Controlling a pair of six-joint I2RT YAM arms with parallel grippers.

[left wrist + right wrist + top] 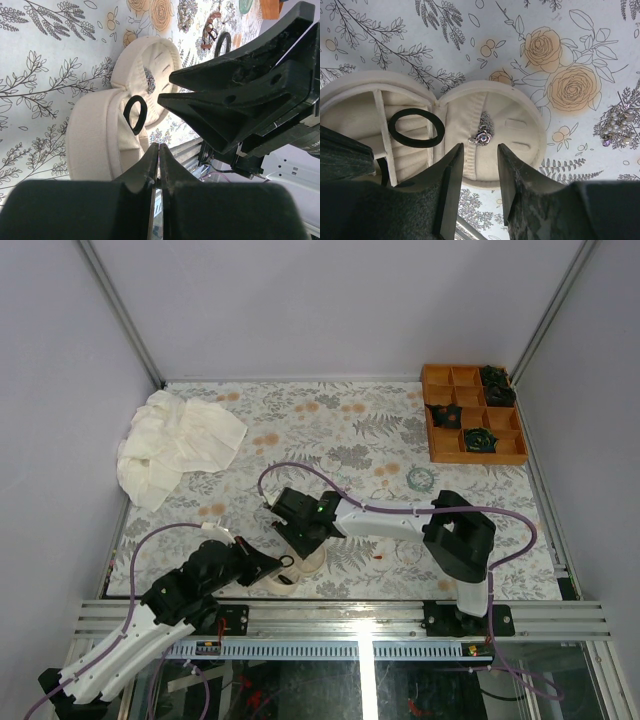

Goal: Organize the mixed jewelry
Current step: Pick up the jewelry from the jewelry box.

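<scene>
An open cream round jewelry box lies under both grippers; it also shows in the top view. A black ring rests in its divided base, and it shows in the left wrist view. A silver rose pendant lies in the lid half. My right gripper is open and empty just above the lid's near edge. My left gripper is shut beside the base. Another black ring, reddish-brown bits and a pale-teal bracelet lie on the cloth.
An orange wooden compartment tray holding dark pieces stands at the back right. A crumpled white cloth lies at the back left. A small pearl cluster lies right of the box. The two grippers are close together over the box.
</scene>
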